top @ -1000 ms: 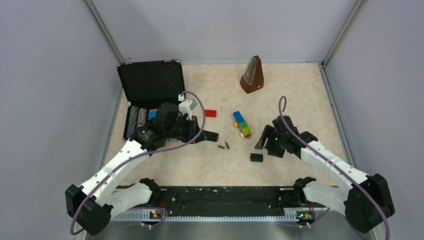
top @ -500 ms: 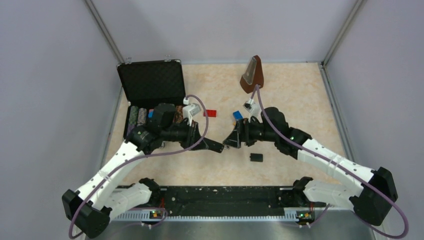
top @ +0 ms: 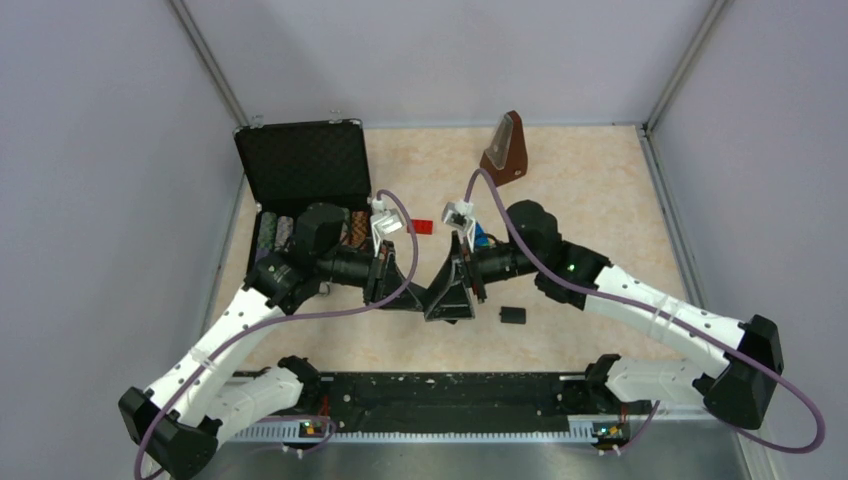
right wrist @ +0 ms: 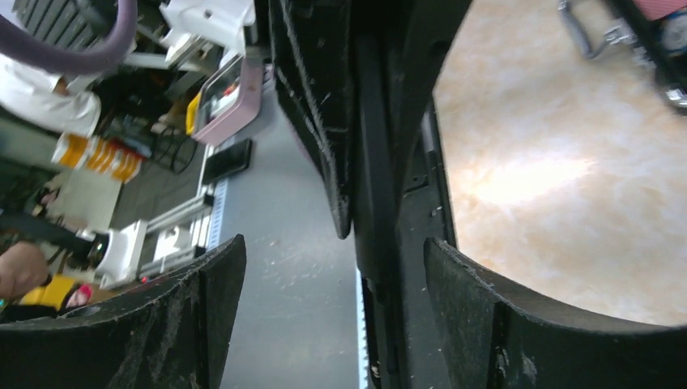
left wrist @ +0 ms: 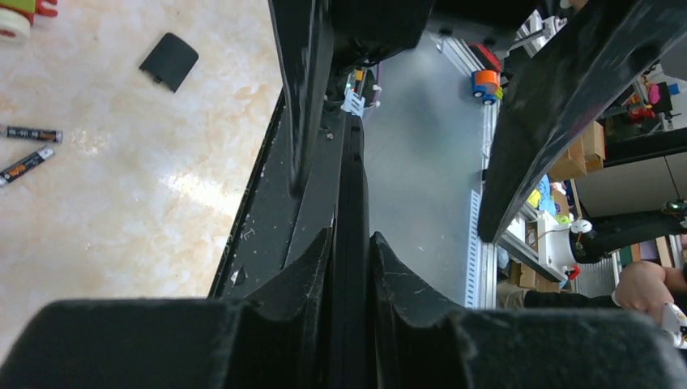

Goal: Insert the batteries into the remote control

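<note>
Batteries (left wrist: 31, 134) are lying loose on the table (left wrist: 121, 203), the two just beside each other and well apart from the cover (left wrist: 168, 61), which is lying flat farther along. In the top view the arms are hiding them.

The left gripper (left wrist: 350, 251) is pinching the remote (left wrist: 353, 170) edge-on, with its fingers pressed against the two flat faces. It is holding the remote over the middle of the table, in front of the open case (top: 300, 160).

The right gripper (right wrist: 334, 267) is meeting the left one head-on from the other side. Its fingers (right wrist: 194, 324) are spread wide and straddling the remote's free end. In the right wrist view, one finger is sitting much nearer the remote than the other, with a thin gap showing on that side and a broad one on the other. The left wrist view is not making clear whether the nearer finger is touching.

A toy train (left wrist: 18, 14) is sitting at the corner of the left wrist view, beyond the batteries.
</note>
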### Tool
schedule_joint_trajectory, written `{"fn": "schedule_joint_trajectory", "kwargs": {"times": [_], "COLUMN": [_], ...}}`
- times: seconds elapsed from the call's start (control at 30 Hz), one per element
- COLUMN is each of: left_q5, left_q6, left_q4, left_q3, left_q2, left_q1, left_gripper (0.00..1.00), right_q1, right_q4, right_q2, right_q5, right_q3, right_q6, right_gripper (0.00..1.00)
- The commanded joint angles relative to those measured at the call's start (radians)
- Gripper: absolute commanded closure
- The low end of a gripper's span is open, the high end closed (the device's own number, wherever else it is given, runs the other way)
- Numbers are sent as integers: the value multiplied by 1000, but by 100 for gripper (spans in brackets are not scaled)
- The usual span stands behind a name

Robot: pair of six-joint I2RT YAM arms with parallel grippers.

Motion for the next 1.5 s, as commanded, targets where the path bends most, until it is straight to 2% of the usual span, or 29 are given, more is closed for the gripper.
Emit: {"fn": "schedule_joint_trajectory", "kwargs": {"times": [0.0, 0.1, 0.13, 0.27, 0.33, 0.43, 0.5, 0.67, 0.77, 0.9, 1.07, 1.17, 1.2, 1.23, 1.27, 1.37, 1.4, 1.47], "left_q5": [59, 64, 69, 68, 61, 41, 11, -156, -309, -457, -457, -429, -424, -424, -428, -511, -553, -678], "left_q6": [7, 8, 9, 18, 17, -21, -59, -168, -268, -433, -635, -671, -665, -655, -643, -553, -518, -457], "left_q4": [63, 65, 63, 49, 46, 78, 106, 168, 241, 419, 744, 807, 799, 784, 769, 657, 603, 481], "left_q3": [59, 60, 60, 60, 60, 63, 66, 83, 73, -4, -141, -174, -172, -168, -164, -150, -141, -127], "left_q2": [-16, -30, -34, -44, -49, -65, -82, -145, -198, -257, -263, -242, -238, -233, -233, -250, -257, -271], "left_q1": [4, 4, 5, 4, 5, 4, 4, 5, 5, 4, 4, 5, 4, 4, 5, 4, 5, 4], "left_gripper": [100, 100, 100, 100, 100, 70, 52, 48, 46, 47, 57, 70, 78, 92, 100, 100, 100, 100], "right_q1": [52, 66, 67, 67, 68, 67, 67, 67, 68, 67, 67, 67, 68, 68, 66, 53, 43, 13], "right_q4": [-87, -118, -120, -122, -102, -80, -73, 2, 146, 325, 413, 429, 429, 419, 400, 326, 309, 279], "right_q2": [32, 35, 36, 36, 36, 37, 38, 46, 49, 60, 97, 121, 126, 128, 127, 103, 87, 43], "right_q5": [-86, -80, -78, -54, -45, -23, 12, 157, 213, 238, 272, 264, 261, 266, 274, 331, 353, 392], "right_q3": [55, 56, 56, 59, 57, 51, 51, 66, 61, 39, 36, 39, 38, 38, 40, 22, 6, -40], "right_q6": [-105, -120, -119, -106, -86, -56, -41, 58, 148, 273, 361, 387, 394, 401, 400, 388, 388, 405], "right_gripper": [24, 30, 35, 72, 86, 99, 100, 100, 100, 100, 100, 100, 100, 100, 92, 40, 30, 21]}}
